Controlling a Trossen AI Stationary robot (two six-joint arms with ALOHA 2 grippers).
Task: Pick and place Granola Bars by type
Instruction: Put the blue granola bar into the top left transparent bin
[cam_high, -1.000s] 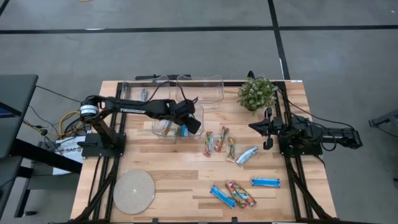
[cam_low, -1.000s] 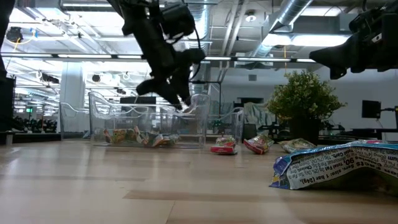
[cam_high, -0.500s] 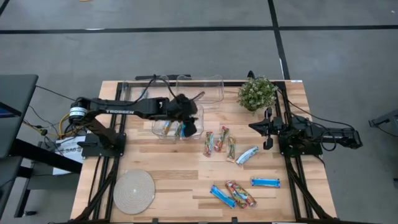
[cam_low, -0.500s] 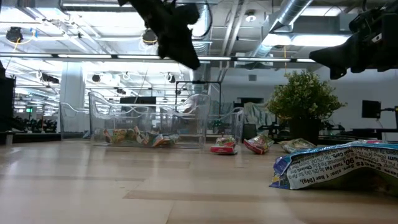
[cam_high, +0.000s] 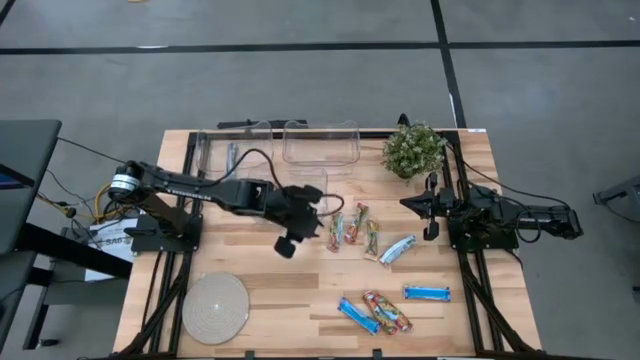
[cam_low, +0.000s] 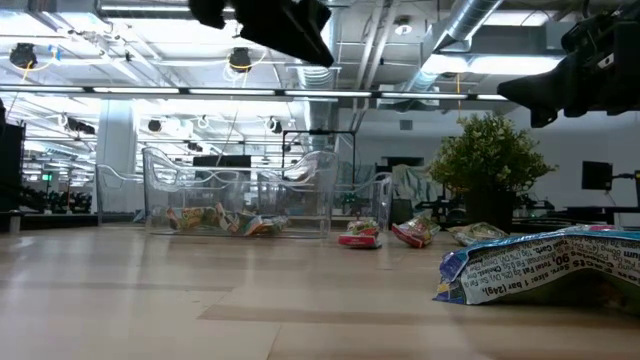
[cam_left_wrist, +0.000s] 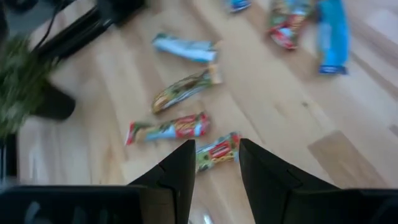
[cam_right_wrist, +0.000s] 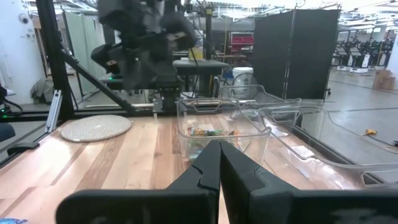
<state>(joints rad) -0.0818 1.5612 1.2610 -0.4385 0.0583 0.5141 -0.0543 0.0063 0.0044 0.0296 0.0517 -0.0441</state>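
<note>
A round woven disc (cam_high: 215, 309) lies near the tabletop's (cam_high: 290, 275) front left corner. Three clear plastic bins stand toward the far edge, and the nearest bin (cam_low: 240, 190) holds several multicoloured bars (cam_low: 215, 219). The left gripper (cam_high: 300, 218) hangs above the middle of the tabletop, just left of the loose bars, its fingers (cam_left_wrist: 180, 168) parted with nothing between them; its wrist view looks down on a red-and-green bar (cam_left_wrist: 217, 151) below the gap. Beside it three multicoloured Granola Bars (cam_high: 352, 228) lie in a row, with a silvery-blue bar (cam_high: 397, 249) to their right. Nearer the front edge lie a bright blue bar (cam_high: 356, 315), two multicoloured ones side by side and another blue bar (cam_high: 427, 293). A potted plant (cam_high: 412, 150) stands at the far right corner, and the right gripper (cam_high: 428, 207) waits by the right edge, closed and empty
</note>
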